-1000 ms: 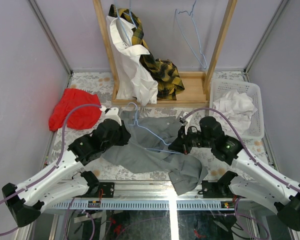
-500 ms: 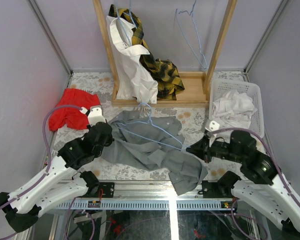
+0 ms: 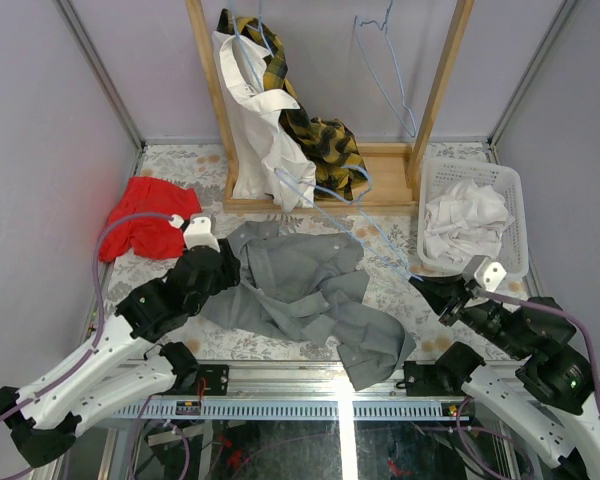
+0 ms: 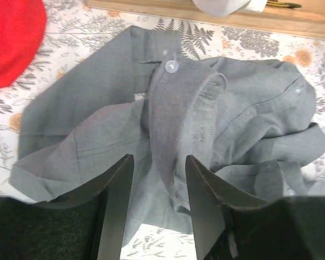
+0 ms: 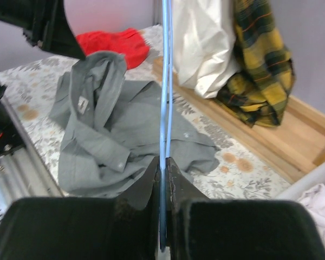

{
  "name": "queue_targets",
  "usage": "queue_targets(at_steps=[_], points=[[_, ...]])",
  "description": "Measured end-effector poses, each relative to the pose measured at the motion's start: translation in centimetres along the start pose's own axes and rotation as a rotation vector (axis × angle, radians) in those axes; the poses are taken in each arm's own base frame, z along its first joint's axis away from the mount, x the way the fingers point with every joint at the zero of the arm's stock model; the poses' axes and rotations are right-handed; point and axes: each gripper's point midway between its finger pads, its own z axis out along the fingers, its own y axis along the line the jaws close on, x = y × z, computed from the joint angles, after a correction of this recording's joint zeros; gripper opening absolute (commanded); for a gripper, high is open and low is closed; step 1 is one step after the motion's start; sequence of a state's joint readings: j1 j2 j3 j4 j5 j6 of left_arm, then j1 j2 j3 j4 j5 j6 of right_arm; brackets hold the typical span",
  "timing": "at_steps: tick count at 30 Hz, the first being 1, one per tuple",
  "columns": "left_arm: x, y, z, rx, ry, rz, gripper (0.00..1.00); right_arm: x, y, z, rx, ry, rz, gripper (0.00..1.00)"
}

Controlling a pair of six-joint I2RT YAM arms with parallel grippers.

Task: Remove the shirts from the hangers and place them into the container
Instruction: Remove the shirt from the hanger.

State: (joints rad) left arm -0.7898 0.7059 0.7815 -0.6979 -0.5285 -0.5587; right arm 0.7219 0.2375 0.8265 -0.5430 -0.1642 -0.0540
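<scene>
Altogether four shirts: grey shirt (image 3: 300,285) crumpled under the spread left gripper (image 4: 158,162), white shirt (image 3: 260,130) and plaid shirt (image 3: 325,140) on the wooden rack (image 3: 442,80), a second white shirt (image 3: 465,220) in the mesh basket (image 3: 512,190); right gripper (image 5: 162,162) pinches one thin wire hanger (image 5: 166,81)

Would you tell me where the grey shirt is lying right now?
In the top view, the grey shirt lies crumpled on the table, centre front, between the red cloth on the left and the container on the right, before the wooden rack.
</scene>
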Motion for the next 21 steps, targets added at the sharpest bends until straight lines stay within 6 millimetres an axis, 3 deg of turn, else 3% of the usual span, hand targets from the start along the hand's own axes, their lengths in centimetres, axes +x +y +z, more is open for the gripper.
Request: queue_targets(at_steps=[7,9,14,16,21], points=[[0.8,-1.0,0.5,0.037,0.043,0.026,0.68,-1.3,-2.4,0.1,0.145,-0.190,-0.006,0.00],[0.9,-1.2,0.6,0.042,0.048,0.027,0.77,-1.5,-3.2,0.4,0.190,-0.215,-0.001,0.00],[0.8,-1.2,0.6,0.043,0.046,0.024,0.89,-2.7,-5.8,0.8,0.329,-0.260,0.018,0.00],[0.7,-1.2,0.5,0.045,0.043,0.022,1.00,-3.3,-6.7,1.2,0.370,-0.272,0.022,0.00],[0.2,-1.2,0.0,0.058,0.018,-0.005,1.00,-3.2,-8.7,3.9,0.462,-0.223,0.031,0.00]])
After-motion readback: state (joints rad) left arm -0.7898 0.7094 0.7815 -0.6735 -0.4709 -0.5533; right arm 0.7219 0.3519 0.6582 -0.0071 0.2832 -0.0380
